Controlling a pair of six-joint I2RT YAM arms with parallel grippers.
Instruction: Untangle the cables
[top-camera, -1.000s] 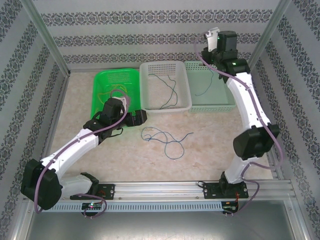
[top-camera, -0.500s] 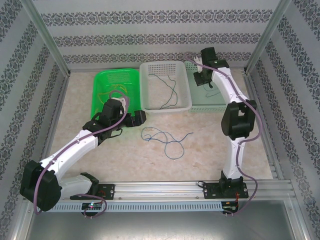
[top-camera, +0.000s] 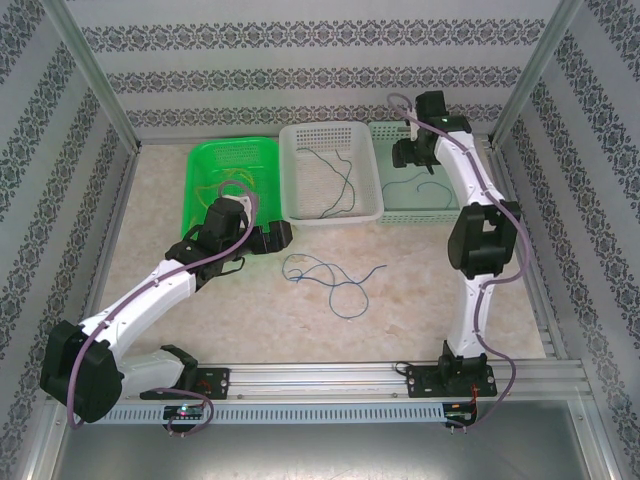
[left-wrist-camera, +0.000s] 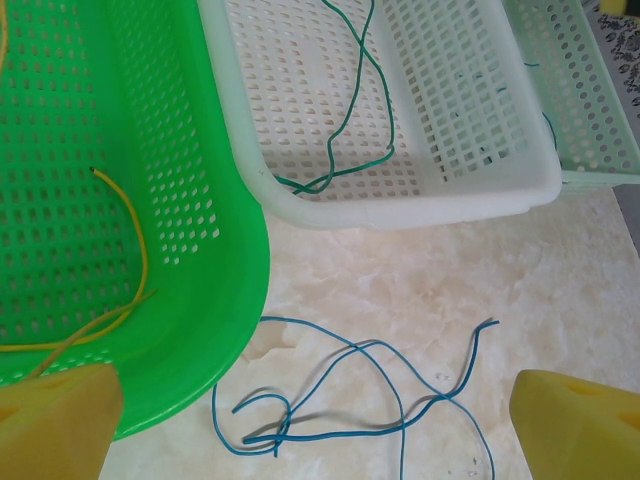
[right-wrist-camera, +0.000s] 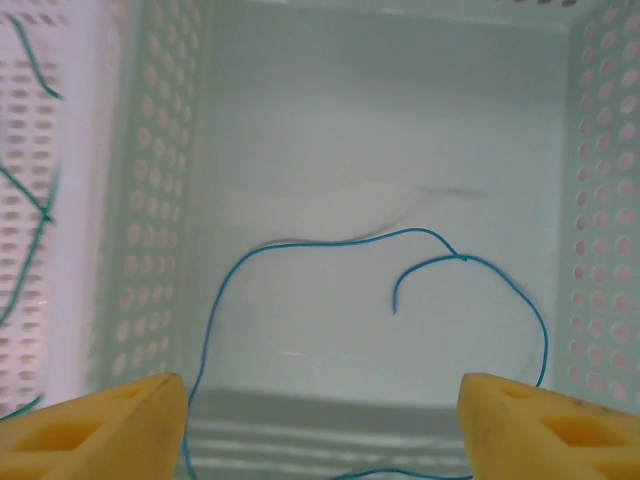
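Note:
A loose tangle of blue cables lies on the table, just ahead of my open left gripper, whose yellow fingertips hold nothing. A green cable rests in the white basket. A yellow cable lies in the green basket. My right gripper hangs open over the pale green basket. One blue cable lies curled on that basket's floor and runs close past a fingertip of my right gripper.
The three baskets stand side by side along the back of the table. Patterned walls and metal posts enclose the workspace. Bare marble tabletop lies between the blue tangle and the right arm's base.
The right arm has swung down from high at the back wall to over the pale green basket. Its gripper has opened, and a blue cable now lies loose in that basket. The left arm has not moved.

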